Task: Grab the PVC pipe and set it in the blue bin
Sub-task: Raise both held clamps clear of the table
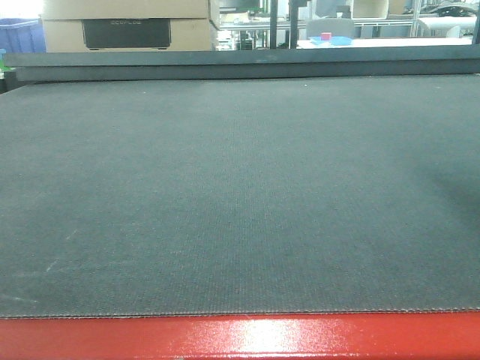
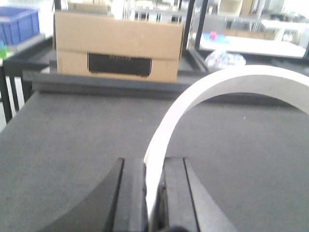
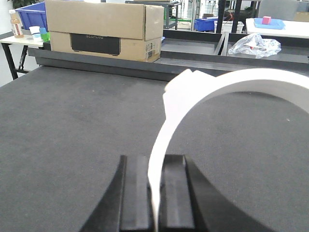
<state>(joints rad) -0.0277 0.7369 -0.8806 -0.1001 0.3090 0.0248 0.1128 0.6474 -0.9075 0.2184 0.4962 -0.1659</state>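
My left gripper (image 2: 153, 166) is shut on the wall of a white curved PVC pipe piece (image 2: 231, 79), which arches up and to the right above the dark mat. My right gripper (image 3: 153, 164) is shut in the same way on a white curved PVC pipe piece (image 3: 241, 82). I cannot tell whether they hold one piece or two. A blue bin (image 2: 19, 24) stands far off at the back left, and it also shows in the right wrist view (image 3: 31, 14) and the front view (image 1: 19, 34). Neither gripper nor pipe shows in the front view.
A dark mat (image 1: 240, 195) covers the table, with a red front edge (image 1: 240, 337). A cardboard box (image 3: 104, 26) stands on the raised back ledge. A plastic bag (image 3: 253, 44) lies at the back right. Small bottles (image 3: 17, 24) stand on a side table.
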